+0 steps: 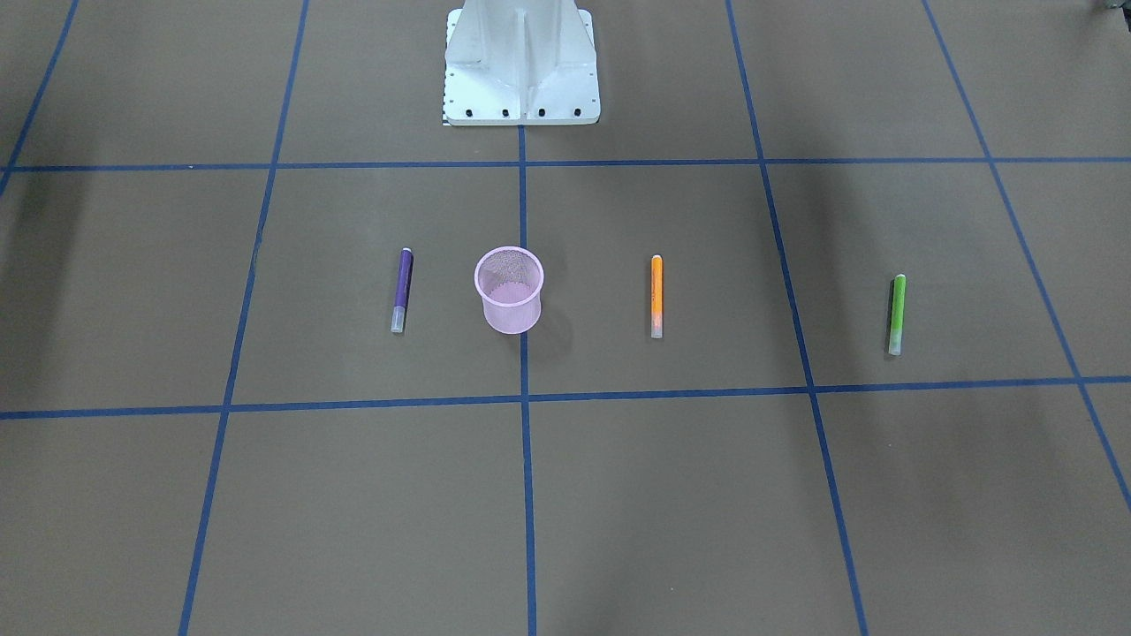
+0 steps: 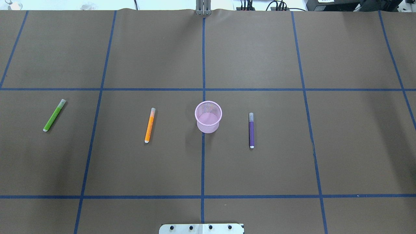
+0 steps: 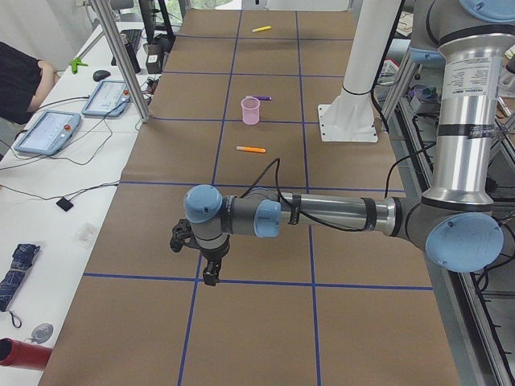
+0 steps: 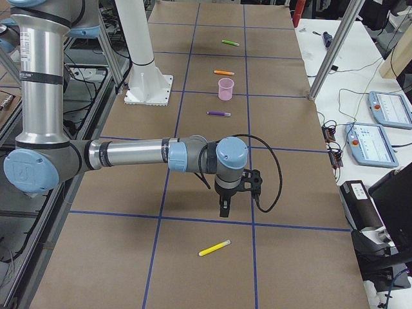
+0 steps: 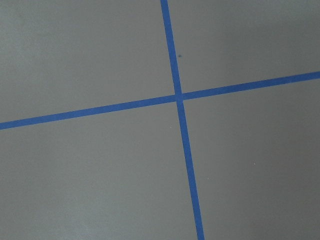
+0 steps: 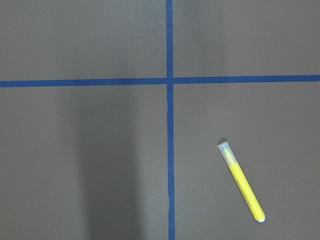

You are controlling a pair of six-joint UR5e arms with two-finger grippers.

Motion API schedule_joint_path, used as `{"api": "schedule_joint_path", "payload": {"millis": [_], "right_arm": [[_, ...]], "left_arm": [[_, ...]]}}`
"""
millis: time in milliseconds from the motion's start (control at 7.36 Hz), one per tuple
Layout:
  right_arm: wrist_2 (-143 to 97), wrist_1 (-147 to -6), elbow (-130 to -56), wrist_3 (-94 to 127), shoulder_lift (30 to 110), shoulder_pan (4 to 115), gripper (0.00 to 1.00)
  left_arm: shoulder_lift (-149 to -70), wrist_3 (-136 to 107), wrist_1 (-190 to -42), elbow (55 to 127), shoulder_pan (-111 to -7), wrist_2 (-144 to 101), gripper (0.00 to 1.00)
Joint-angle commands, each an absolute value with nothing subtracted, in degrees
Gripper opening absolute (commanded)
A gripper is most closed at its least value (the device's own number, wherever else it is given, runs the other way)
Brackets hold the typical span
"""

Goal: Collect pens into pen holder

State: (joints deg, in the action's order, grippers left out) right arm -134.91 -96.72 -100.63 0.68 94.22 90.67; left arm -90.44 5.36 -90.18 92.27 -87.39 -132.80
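Note:
The pink mesh pen holder (image 1: pixel 509 309) (image 2: pixel 208 126) stands upright and empty at the table's middle. The purple pen (image 1: pixel 402 290) (image 2: pixel 251 130) lies on its right in the overhead view. The orange pen (image 1: pixel 656 296) (image 2: pixel 149 125) lies on its left. The green pen (image 1: pixel 897 314) (image 2: pixel 54 115) lies farther left. All three lie flat on the table. My left gripper (image 3: pixel 211 277) and right gripper (image 4: pixel 223 211) hang above the table's two ends, far from the pens. They show only in the side views, so I cannot tell whether they are open or shut.
A yellow pen (image 6: pixel 241 188) (image 4: pixel 214 248) lies near the right gripper at the table's right end. The white robot base (image 1: pixel 521 62) stands at the table's rear middle. Side desks hold tablets (image 3: pixel 48 133) (image 4: pixel 386 106) and cables. A person (image 3: pixel 16 80) sits at the left desk.

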Motion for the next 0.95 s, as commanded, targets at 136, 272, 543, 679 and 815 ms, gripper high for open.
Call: {"api": "schedule_joint_path", "payload": {"millis": [136,272,543,679,815], "right_arm": [[-134.91,-96.59,-100.63,0.79,94.22,90.27,1.0],[-134.83,-96.59,-100.63,0.79,94.22,90.18,1.0],[-134.82,-96.5,-100.72,0.88,93.87,89.65,1.0],[-134.82,-96.5,-100.81,0.88,93.87,89.56,1.0],[-134.82,-96.5,-100.81,0.88,93.95,89.56,1.0]], "left_arm": [[-90.7,5.19,-90.0,92.29,-87.28,-132.8,1.0],[-90.96,4.92,-90.09,92.29,-87.28,-132.8,1.0],[-91.75,4.75,-89.48,92.72,-87.28,-135.07,1.0],[-93.5,4.66,-89.73,93.25,-87.28,-140.31,1.0],[-94.3,4.48,-89.39,95.08,-87.28,-142.45,1.0]]}}
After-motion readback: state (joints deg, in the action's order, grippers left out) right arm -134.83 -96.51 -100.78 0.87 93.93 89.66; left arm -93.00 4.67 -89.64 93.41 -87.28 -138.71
